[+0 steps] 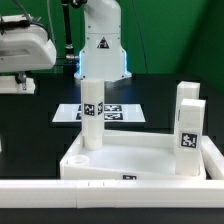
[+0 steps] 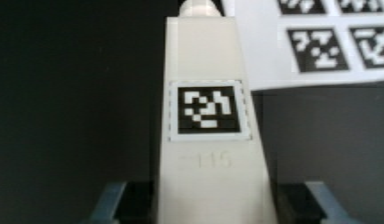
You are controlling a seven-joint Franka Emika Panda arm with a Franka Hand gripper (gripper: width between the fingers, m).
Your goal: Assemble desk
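Another arm's white base [image 1: 100, 45] upright at the back of the table, our wrist camera looking down between our gripper [image 2: 210, 198], its dark fingers [image 2: 114, 200] spread to either side, jaws closed on a leg

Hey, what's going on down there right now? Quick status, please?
Gripper shut on a white plastic block leg, tagged black-and-white. Large white rimmed tray-like desk top holds three upright legs. Marker board behind; nothing blocking.
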